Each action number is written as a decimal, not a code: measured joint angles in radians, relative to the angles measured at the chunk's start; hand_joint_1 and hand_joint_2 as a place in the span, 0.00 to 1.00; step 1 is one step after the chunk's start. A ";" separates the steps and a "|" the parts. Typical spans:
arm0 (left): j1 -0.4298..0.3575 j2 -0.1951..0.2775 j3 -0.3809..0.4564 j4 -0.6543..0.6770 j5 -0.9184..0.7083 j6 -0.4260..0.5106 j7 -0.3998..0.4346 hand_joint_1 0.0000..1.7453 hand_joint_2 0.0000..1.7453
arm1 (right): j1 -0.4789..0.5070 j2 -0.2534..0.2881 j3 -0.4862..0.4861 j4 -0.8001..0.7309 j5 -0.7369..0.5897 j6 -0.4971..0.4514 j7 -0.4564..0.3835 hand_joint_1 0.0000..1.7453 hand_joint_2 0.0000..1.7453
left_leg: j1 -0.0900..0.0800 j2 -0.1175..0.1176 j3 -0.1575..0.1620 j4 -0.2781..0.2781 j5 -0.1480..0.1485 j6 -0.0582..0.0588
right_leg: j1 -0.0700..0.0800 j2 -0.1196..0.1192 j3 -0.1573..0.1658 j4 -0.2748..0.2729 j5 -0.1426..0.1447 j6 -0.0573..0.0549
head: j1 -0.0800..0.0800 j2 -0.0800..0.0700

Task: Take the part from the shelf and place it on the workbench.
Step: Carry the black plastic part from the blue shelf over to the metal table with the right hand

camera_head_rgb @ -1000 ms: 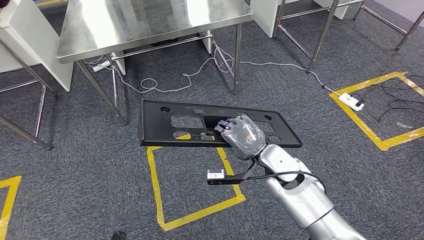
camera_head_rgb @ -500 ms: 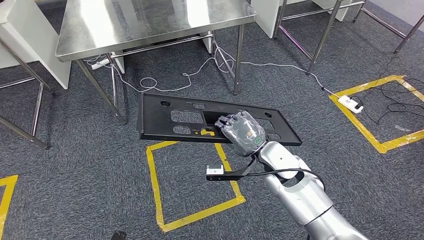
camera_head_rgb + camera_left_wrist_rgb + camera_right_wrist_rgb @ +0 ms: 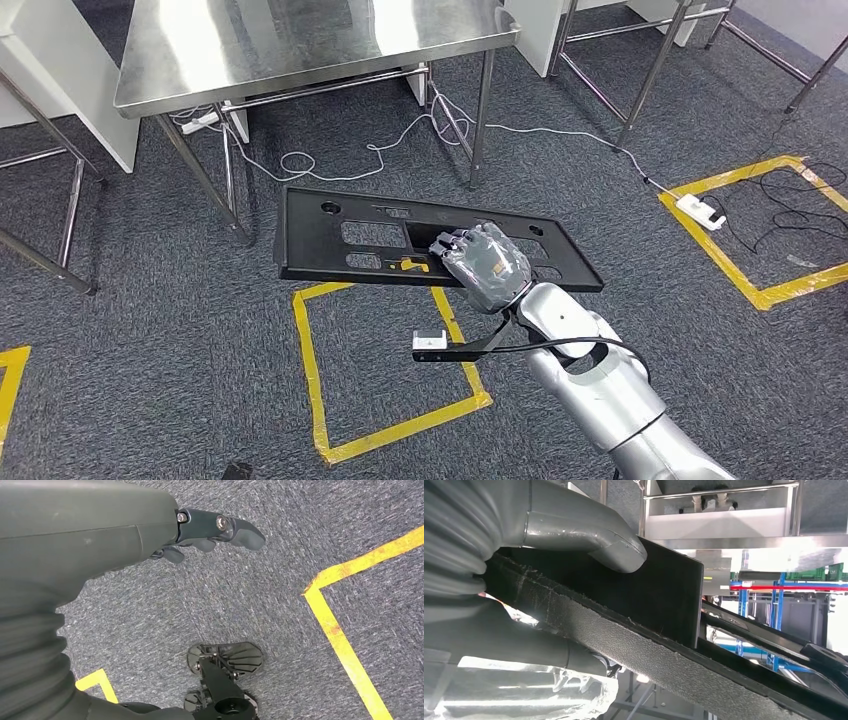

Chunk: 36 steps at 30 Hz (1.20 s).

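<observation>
One long flat black plastic panel with cut-outs (image 3: 400, 245) hangs above grey carpet, gripped by the right hand (image 3: 483, 268), short of the steel workbench (image 3: 300, 45). Left hand (image 3: 210, 532) dangles, fingers spread, holding nothing.

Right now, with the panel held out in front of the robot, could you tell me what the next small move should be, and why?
Probably carry the black panel forward toward the steel workbench. The right robot hand grips its near edge, so the grasp is done, but the panel hangs over the carpet, short of and above the level of the tabletop. The left robot hand hangs free beside the body.
</observation>
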 joint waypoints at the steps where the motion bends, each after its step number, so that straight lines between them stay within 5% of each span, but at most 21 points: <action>1: 0.000 0.000 0.000 0.000 -0.001 0.001 0.000 0.00 1.00 | 0.000 0.000 0.000 0.000 0.000 0.001 0.000 1.00 1.00 | 0.000 0.000 0.000 0.000 0.000 0.000 | 0.000 0.000 0.001 -0.001 0.000 0.000 | 0.000 0.000; 36: 0.002 -0.003 0.022 0.000 -0.007 0.003 -0.005 0.00 1.00 | 0.013 -0.003 0.000 0.011 -0.003 0.017 0.004 1.00 1.00 | -0.002 -0.002 0.002 -0.003 -0.001 -0.001 | -0.002 -0.003 0.012 -0.019 0.004 0.007 | 0.000 0.000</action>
